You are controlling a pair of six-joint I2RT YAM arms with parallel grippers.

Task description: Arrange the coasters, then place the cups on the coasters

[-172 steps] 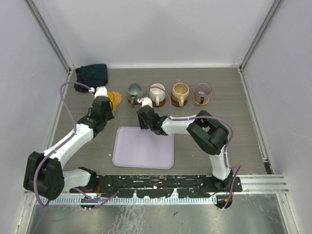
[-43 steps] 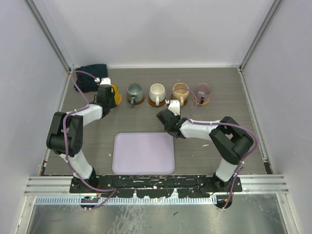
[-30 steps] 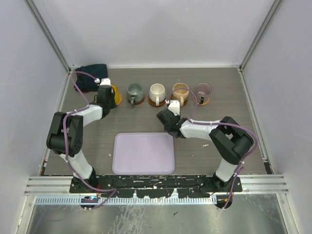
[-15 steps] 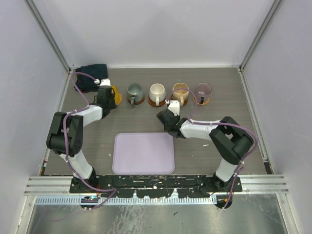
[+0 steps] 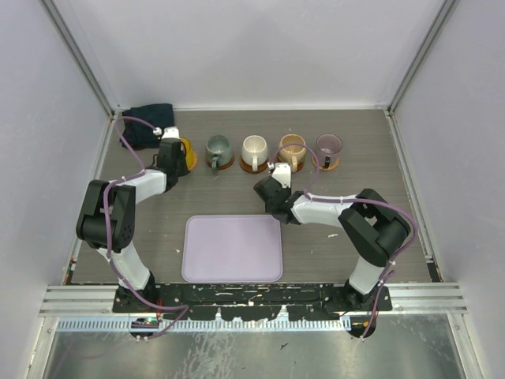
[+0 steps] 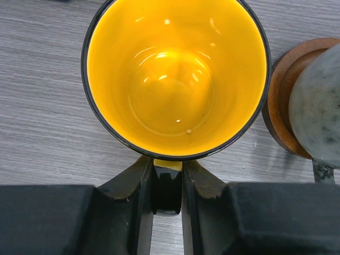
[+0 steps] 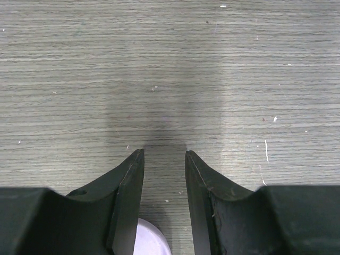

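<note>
The left arm (image 5: 130,185) stretches far forward and to the left. The left gripper (image 6: 167,159) is pinched narrow on the handle of the yellow cup (image 6: 175,79). The cup stands upright on a coaster (image 6: 42,106) directly ahead of the fingers, mouth up, with its handle pointing straight back between them. Just right of it, a grey-green cup (image 6: 319,106) sits on a coaster (image 6: 279,90). The right arm (image 5: 331,207) is folded low. The right gripper (image 7: 163,153) is partly open and holds nothing, with a corner of the lavender tray (image 7: 151,241) beneath it.

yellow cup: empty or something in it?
Empty. The left wrist view looks straight down into the yellow cup: only its bare, glossy yellow bottom with light reflections shows, and nothing sits inside.
</note>
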